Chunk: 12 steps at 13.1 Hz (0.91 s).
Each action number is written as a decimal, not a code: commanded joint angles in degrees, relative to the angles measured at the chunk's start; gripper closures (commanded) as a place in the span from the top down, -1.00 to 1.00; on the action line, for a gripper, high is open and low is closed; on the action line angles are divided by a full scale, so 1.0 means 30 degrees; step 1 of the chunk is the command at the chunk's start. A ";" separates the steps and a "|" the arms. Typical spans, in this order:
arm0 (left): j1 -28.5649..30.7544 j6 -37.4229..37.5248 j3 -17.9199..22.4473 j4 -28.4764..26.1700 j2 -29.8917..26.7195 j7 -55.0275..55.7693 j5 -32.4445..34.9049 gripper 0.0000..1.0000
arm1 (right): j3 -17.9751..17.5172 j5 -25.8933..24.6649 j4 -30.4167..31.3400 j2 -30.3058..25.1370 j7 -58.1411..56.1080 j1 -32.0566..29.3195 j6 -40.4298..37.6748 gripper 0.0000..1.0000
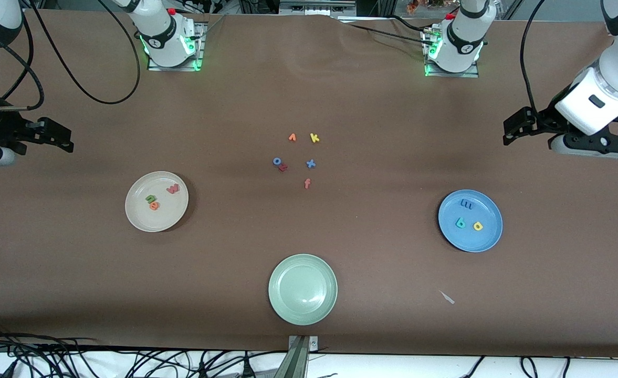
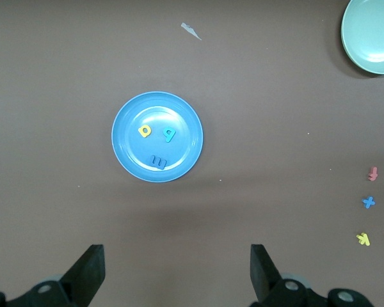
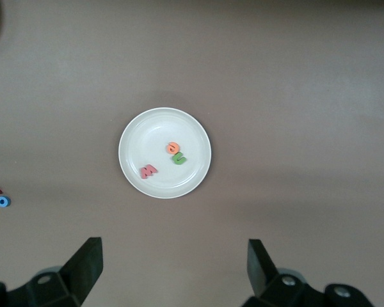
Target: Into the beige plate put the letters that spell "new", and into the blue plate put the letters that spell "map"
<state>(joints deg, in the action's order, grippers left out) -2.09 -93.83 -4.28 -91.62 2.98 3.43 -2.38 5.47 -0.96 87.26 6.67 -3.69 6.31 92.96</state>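
The beige plate [image 1: 136,216] lies toward the right arm's end of the table and holds a green n [image 1: 150,198], an orange e [image 1: 154,206] and a pinkish-red w [image 1: 173,189]. The blue plate [image 1: 486,239], toward the left arm's end, holds a blue m [image 1: 467,202], a teal p [image 1: 460,222] and a yellow a [image 1: 478,226]. My right gripper [image 3: 173,252] hangs open and empty over bare table beside the beige plate [image 3: 137,137]. My left gripper [image 2: 177,256] is likewise open and empty beside the blue plate [image 2: 179,115].
A pale green plate [image 1: 278,307] sits near the front edge, mid-table. Loose letters lie in the middle: orange v [image 1: 292,137], yellow k [image 1: 314,137], blue o [image 1: 276,161], blue x [image 1: 311,164], pinkish-red f [image 1: 307,183]. A small pale scrap [image 1: 448,297] lies nearer the camera than the blue plate.
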 commanded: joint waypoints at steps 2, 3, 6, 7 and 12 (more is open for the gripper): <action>-0.0005 0.0458 0.0078 0.1301 0.0880 0.0086 -0.0524 1.00 | -0.0035 -0.0031 -0.0552 0.0239 -0.0116 0.0036 -0.0284 1.00; -0.0005 0.0458 0.0049 0.1360 0.0909 0.0057 -0.0350 1.00 | -0.0035 -0.0002 -0.0581 0.0239 -0.0116 0.0065 -0.0255 1.00; -0.0034 0.0457 0.0048 0.1448 0.1348 0.0057 0.0735 1.00 | -0.0035 -0.0002 -0.0581 0.0239 -0.0116 0.0066 -0.0284 1.00; -0.0064 0.0458 -0.0010 0.1448 0.1378 0.0086 0.0764 1.00 | -0.0035 -0.0002 -0.0582 0.0239 -0.0116 0.0094 -0.0255 1.00; -0.0211 0.0458 -0.0010 0.1448 0.1437 0.0115 0.0823 1.00 | -0.0064 0.0028 -0.0582 0.0239 -0.0087 0.0095 -0.0284 1.00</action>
<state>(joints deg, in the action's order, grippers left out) -2.27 -93.83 -4.38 -89.44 6.40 3.43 -1.76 5.29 -0.96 87.25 6.67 -3.69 6.43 92.96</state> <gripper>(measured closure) 0.000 0.000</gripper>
